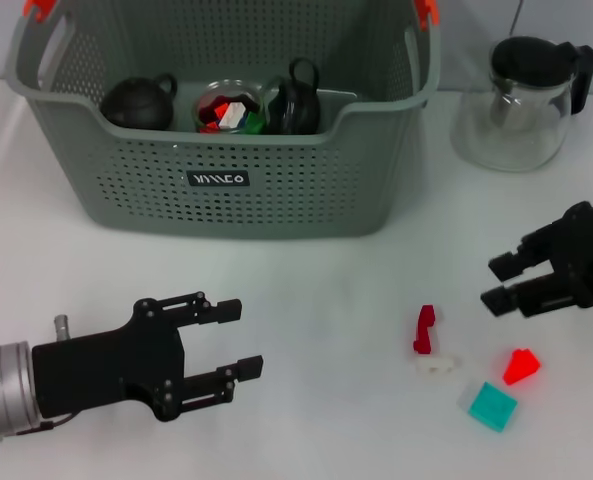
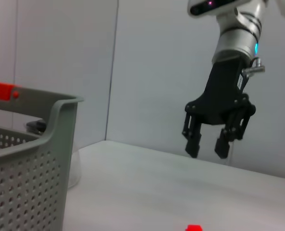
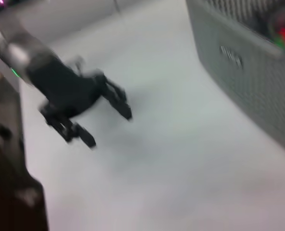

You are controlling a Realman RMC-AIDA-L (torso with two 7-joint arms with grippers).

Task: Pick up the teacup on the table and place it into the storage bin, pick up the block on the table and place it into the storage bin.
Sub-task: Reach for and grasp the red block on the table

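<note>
Right hand (image 1: 493,283) is partly open; to its left lies the red block (image 1: 521,366) we grab next.

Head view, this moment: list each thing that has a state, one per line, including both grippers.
storage bin: upright, holds dark teaware and a glass cup of blocks
glass pitcher: upright, black lid on, beside the bin
left gripper: open, empty, over the table
right gripper: open, empty, near the blocks
red block: loose on the table
white block: on table
orange block: on table
teal block: on table
</note>
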